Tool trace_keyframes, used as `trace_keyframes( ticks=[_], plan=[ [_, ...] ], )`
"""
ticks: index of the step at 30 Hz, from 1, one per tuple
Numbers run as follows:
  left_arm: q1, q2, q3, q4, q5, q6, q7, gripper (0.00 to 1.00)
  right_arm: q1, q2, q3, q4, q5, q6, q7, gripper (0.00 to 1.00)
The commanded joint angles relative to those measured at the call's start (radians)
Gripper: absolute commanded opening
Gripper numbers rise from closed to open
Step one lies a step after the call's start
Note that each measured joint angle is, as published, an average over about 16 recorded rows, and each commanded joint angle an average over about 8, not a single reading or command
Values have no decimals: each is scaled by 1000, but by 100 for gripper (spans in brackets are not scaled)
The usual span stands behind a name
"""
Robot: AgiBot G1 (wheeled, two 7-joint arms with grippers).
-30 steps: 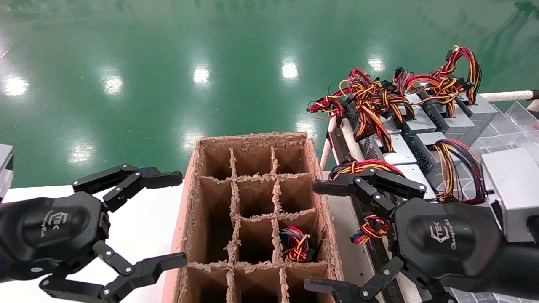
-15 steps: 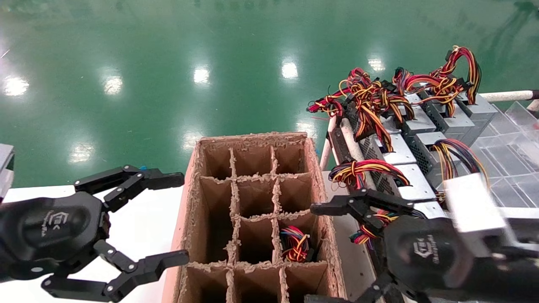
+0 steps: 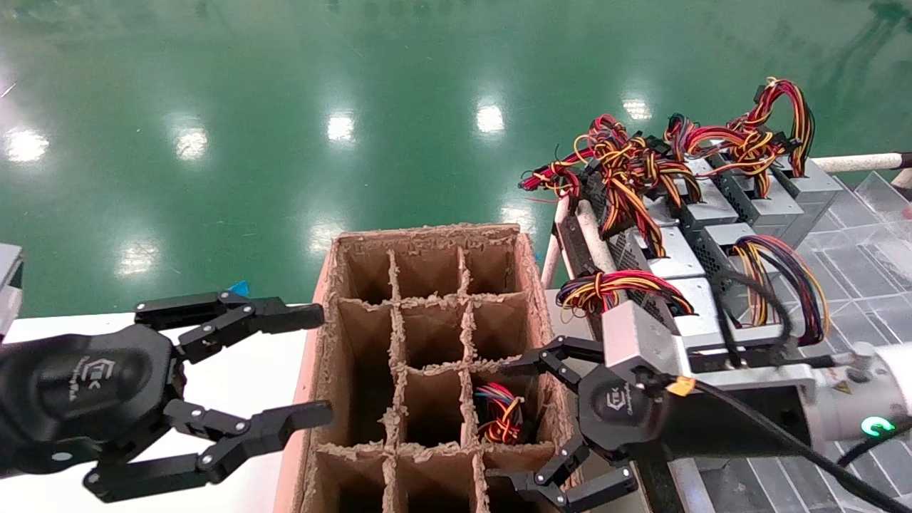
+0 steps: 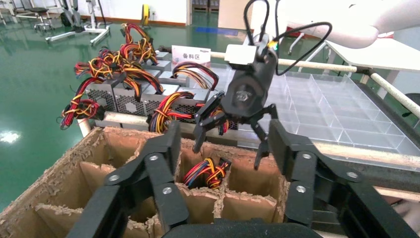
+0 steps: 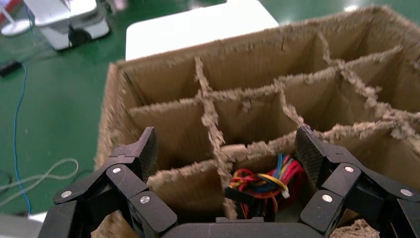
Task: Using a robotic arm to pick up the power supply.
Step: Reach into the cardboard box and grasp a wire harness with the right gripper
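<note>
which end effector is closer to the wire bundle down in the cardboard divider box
Right. The right end effector hangs open directly over the cell holding the wire bundle, at the divider box's right side. The left end effector is open beyond the box's left wall.

Right gripper (image 3: 513,424) open wide, empty, black linkage fingers (image 3: 531,362) spread apart, both tips pointing toward robot's left. Silver wrist block (image 3: 641,338) with yellow tag (image 3: 682,385) just behind the palm; white forearm (image 3: 866,399) with green light ring (image 3: 878,426) further back, arm lying roughly level. Seen from left wrist view the right gripper (image 4: 229,145) hangs tips-down, fingers splayed. Left gripper (image 3: 313,360) also open wide and empty, fingers pointing toward the right gripper, well apart from it, arm low at left side, parked.
</note>
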State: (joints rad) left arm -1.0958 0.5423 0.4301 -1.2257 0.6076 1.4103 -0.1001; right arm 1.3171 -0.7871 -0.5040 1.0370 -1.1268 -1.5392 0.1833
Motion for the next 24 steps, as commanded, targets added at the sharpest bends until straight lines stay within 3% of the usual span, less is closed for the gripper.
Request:
trace_keyframes(
  ticks=[1,5,7,24],
  plan=[
    [0,0,0,0,0,0,0,0,25,-18,-21,-29,-37,-3,-3,58],
    [0,0,0,0,0,0,0,0,47,-34,-33,-62,-55,-9,-24,9],
    [0,0,0,0,0,0,0,0,55,-38,-38,-77,-59,-12,-35,0],
    [0,0,0,0,0,0,0,0,101,-61,-101,-203,-95,-23,-143,0]
  ],
)
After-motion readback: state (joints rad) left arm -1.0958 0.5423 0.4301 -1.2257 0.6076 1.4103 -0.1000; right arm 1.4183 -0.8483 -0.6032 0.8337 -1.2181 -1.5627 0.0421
